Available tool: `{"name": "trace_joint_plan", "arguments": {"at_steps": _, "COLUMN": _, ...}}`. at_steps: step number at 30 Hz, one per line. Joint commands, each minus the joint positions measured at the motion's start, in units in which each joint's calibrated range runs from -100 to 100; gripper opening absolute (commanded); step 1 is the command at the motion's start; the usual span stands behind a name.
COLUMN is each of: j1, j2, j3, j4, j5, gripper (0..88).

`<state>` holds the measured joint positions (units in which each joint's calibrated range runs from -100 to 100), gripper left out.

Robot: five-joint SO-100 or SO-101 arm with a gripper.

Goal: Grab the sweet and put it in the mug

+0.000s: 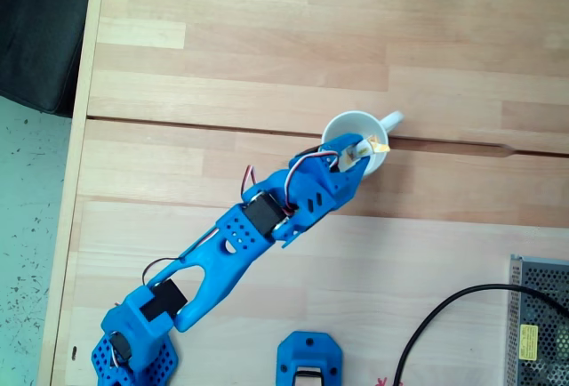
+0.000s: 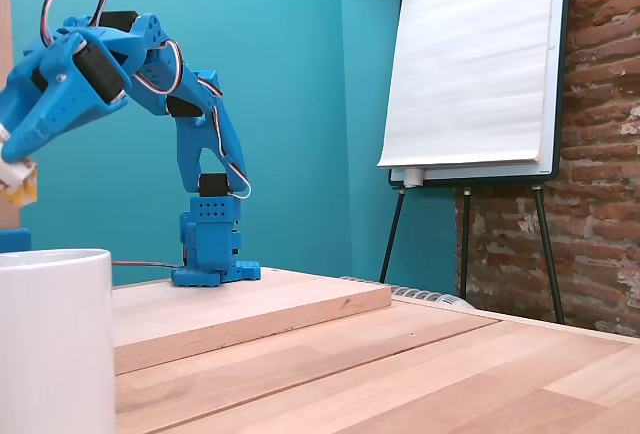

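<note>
While our gripper (image 1: pixel 363 151) pinches the sweet (image 1: pixel 380 146) over the mug (image 1: pixel 342 128), well in from the surface's edges, we should centre before letting go.

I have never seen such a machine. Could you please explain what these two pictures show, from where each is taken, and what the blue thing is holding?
The blue thing is a small robot arm standing on a wooden table. One fixed view looks down from above; the other stands low on the table, close beside the mug, looking across at the arm. At the arm's end is a two-finger gripper, like a small claw. It is shut on the sweet, a tiny yellow and white candy, and holds it above the open white mug. In the low view, the sweet hangs clearly above the rim. A black cable lies nearby.
</note>
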<state>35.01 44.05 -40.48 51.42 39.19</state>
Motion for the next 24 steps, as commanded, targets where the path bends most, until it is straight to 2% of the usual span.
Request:
{"name": "trace_joint_plan", "arguments": {"at_steps": 1, "j1": -0.22, "j2": -1.62, "j3": -4.04, "j4": -1.10, "j5": 0.10, "gripper": 6.8}}
{"name": "trace_joint_plan", "arguments": {"at_steps": 6, "j1": -0.15, "j2": -1.80, "j3": -4.04, "j4": -1.10, "j5": 0.10, "gripper": 16.4}}
{"name": "trace_joint_plan", "arguments": {"at_steps": 9, "j1": -0.08, "j2": -1.97, "j3": -4.04, "j4": -1.10, "j5": 0.10, "gripper": 18.5}}
{"name": "trace_joint_plan", "arguments": {"at_steps": 13, "j1": -0.22, "j2": -2.14, "j3": -3.86, "j4": -1.10, "j5": 0.10, "gripper": 16.4}}
{"name": "trace_joint_plan", "arguments": {"at_steps": 17, "j1": -0.22, "j2": -6.27, "j3": 0.60, "j4": -1.02, "j5": -0.39, "gripper": 10.8}}
{"name": "trace_joint_plan", "arguments": {"at_steps": 21, "j1": -0.51, "j2": -17.89, "j3": 16.21, "j4": -1.02, "j5": -0.39, "gripper": 3.7}}
{"name": "trace_joint_plan", "arguments": {"at_steps": 24, "j1": -2.33, "j2": -26.84, "j3": 31.02, "j4": -1.99, "j5": -0.34, "gripper": 3.0}}
